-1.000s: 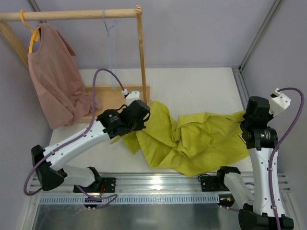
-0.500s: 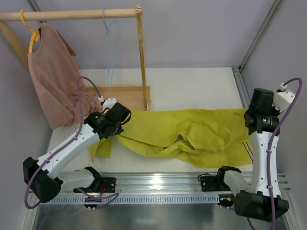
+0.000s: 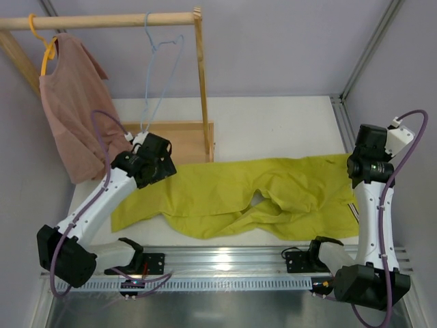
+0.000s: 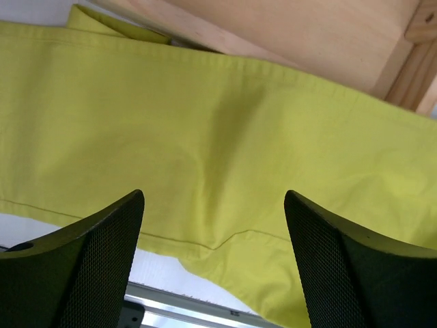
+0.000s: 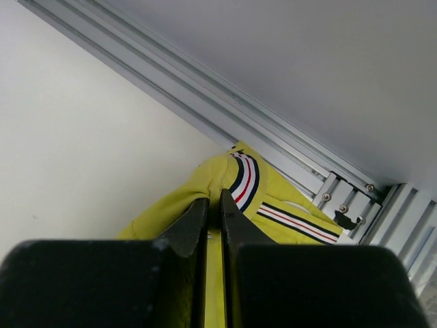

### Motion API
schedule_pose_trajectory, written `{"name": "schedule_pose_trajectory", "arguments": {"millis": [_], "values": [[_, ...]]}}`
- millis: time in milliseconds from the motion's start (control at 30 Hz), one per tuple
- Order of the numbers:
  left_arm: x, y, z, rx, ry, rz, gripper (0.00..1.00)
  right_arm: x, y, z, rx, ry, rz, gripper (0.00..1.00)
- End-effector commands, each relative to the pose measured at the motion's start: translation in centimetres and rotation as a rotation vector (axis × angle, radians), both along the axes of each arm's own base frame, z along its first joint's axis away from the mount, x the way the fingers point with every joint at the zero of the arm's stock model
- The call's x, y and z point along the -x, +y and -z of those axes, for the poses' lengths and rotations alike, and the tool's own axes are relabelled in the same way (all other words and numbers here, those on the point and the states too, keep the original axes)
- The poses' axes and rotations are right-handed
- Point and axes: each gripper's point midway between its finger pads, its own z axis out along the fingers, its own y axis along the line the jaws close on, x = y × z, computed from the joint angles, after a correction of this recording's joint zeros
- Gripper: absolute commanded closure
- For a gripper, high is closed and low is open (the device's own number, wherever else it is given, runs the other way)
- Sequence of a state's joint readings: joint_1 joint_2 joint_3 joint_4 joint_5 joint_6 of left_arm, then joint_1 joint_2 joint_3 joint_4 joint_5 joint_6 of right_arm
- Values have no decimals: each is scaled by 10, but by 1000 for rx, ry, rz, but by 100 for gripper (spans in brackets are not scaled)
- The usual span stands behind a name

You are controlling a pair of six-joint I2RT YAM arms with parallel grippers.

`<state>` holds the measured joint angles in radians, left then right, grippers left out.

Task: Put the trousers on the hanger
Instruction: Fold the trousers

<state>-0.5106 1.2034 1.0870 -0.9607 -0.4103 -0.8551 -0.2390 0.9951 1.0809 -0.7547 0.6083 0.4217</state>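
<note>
The yellow-green trousers lie stretched out flat across the table, legs toward the left. My left gripper hovers over the leg end by the wooden base. In the left wrist view it stands open, with only the trousers' cloth below and nothing between its fingers. My right gripper is at the table's right side. In the right wrist view it is shut on the waistband of the trousers, beside the striped trim. The light-blue hanger hangs tilted from the wooden rail.
A dusty-pink T-shirt on a yellow hanger hangs at the rail's left end. The rack's post and base board stand just behind the trousers. An aluminium frame borders the table's right side, and a metal rail runs along the near edge.
My left gripper has opened and let go of the trouser leg after drawing it left. The trousers went from bunched to spread flat. The light-blue hanger has swung out to a tilt.
</note>
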Motion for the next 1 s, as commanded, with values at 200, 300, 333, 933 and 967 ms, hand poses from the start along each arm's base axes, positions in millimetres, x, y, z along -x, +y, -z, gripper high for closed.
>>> {"name": "schedule_pose_trajectory", "arguments": {"millis": [200, 300, 333, 933, 967], "values": [[-55, 17, 17, 232, 2, -259, 17, -32, 23, -16, -88, -214, -123, 96], [-69, 19, 17, 266, -57, -332, 19, -37, 29, -10, -112, -222, -160, 96], [-73, 18, 14, 283, -80, -350, 19, -37, 30, -6, -116, -210, -170, 96], [-102, -25, 71, 440, 52, -343, 28, -28, 28, -12, -75, -206, -171, 96], [-102, -25, 73, 437, 54, -343, 28, -28, 28, -13, -75, -209, -173, 96]]}}
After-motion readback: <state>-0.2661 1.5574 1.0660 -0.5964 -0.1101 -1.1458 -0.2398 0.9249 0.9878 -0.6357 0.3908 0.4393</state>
